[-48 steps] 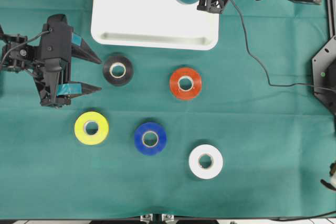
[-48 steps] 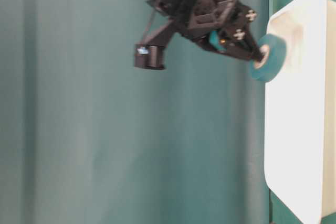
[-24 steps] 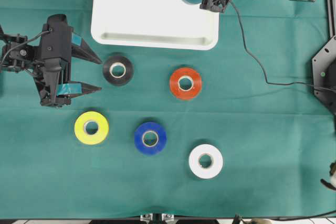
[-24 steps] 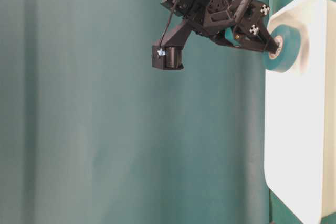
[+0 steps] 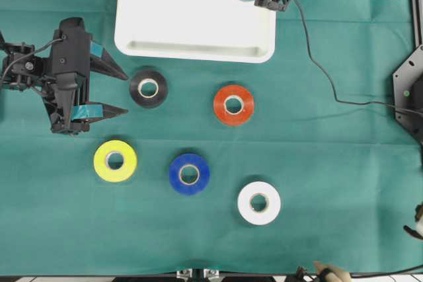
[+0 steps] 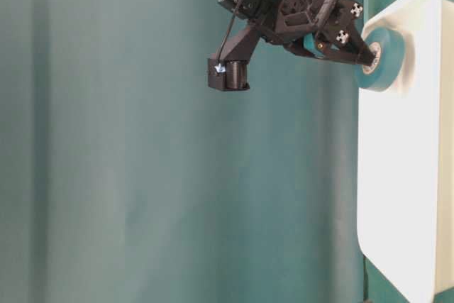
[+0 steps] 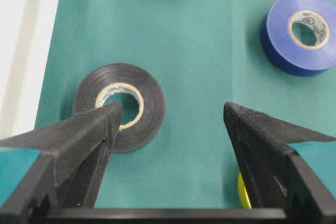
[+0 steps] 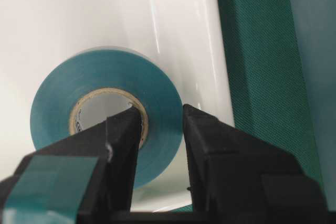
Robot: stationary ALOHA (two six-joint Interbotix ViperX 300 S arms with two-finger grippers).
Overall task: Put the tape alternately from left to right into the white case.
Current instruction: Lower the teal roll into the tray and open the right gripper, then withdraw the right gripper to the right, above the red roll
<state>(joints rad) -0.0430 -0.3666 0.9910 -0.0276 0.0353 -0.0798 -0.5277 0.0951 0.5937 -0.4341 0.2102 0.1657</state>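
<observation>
The teal tape is in the far right corner of the white case, tilted above its floor. My right gripper straddles the roll's wall, one finger in the core and one outside, both still pressing on it. My left gripper hovers wide open and empty just left of the black roll, its upper fingertip just short of the roll's edge. On the cloth lie the orange-red, yellow, blue and white rolls.
Green cloth covers the table. The right arm's cable trails across the cloth at the right. A black bracket sits at the right edge. The case's near rim lies just behind the black roll.
My right gripper carried the teal roll further into the case's far right corner and down; the roll is still tilted, not yet lying on the floor. The left arm has not moved.
</observation>
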